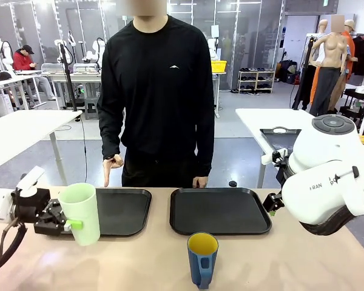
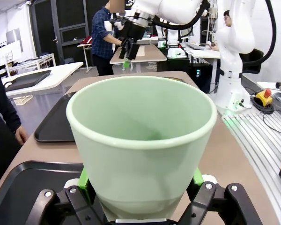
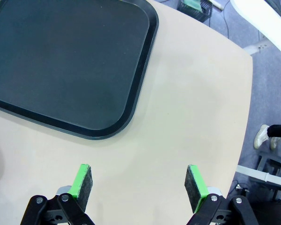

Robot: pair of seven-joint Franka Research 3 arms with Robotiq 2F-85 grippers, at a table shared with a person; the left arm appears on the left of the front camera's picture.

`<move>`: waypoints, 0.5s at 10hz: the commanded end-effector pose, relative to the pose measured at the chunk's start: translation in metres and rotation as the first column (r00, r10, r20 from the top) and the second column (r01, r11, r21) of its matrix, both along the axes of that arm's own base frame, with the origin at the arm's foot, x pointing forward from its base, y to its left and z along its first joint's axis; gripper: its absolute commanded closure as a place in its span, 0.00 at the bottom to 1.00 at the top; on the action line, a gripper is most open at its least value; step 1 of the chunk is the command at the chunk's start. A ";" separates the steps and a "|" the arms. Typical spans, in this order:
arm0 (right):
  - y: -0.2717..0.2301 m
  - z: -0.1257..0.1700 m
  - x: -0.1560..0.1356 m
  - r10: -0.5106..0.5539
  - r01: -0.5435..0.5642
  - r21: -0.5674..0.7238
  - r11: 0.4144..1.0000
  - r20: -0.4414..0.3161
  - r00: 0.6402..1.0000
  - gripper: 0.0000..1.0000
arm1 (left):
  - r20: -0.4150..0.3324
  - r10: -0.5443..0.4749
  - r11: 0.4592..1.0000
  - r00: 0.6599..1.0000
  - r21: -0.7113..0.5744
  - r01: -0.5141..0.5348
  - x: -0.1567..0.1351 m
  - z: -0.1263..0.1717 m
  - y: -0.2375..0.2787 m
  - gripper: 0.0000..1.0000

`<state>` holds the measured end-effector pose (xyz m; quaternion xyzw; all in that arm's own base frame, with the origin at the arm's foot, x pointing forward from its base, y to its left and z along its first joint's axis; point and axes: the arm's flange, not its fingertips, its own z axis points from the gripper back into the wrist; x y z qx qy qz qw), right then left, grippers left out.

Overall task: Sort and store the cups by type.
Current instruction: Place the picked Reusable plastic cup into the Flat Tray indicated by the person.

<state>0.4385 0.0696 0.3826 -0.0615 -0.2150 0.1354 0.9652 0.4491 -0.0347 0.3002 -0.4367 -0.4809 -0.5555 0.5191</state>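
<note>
Nearest, a short dark blue mug [image 1: 202, 257] with a yellow inside stands upright on the tan table [image 1: 315, 260], just in front of the right-hand black plastic tray [image 1: 221, 210]. Left of that tray, the left gripper [image 1: 73, 225] is clamped around a tall pale mint-green plastic tumbler [image 1: 82, 212], at the near corner of a second black tray [image 1: 124, 209]. The right gripper [image 3: 138, 185] hangs spread wide and empty over bare tabletop beside the right-hand tray's corner. Behind that tray stands 1 person [image 1: 158, 91] in black.
</note>
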 end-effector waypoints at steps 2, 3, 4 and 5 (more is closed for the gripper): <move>0.000 0.000 0.000 -0.003 0.003 0.002 1.000 0.001 1.000 0.00 | -0.039 -0.015 0.999 0.999 -0.040 0.014 0.057 0.000 0.022 0.13; 0.000 0.000 0.000 -0.003 0.003 0.002 1.000 0.001 1.000 0.00 | -0.047 -0.006 0.999 0.999 -0.049 0.003 0.070 0.001 0.024 0.13; 0.000 0.000 0.000 -0.003 0.003 0.002 1.000 0.001 1.000 0.00 | -0.038 0.003 0.999 0.999 -0.049 -0.004 0.079 0.002 0.026 0.13; 0.000 0.000 0.000 -0.003 0.003 0.002 1.000 0.001 1.000 0.00 | -0.022 0.009 0.998 1.000 -0.055 -0.010 0.089 0.002 0.027 0.13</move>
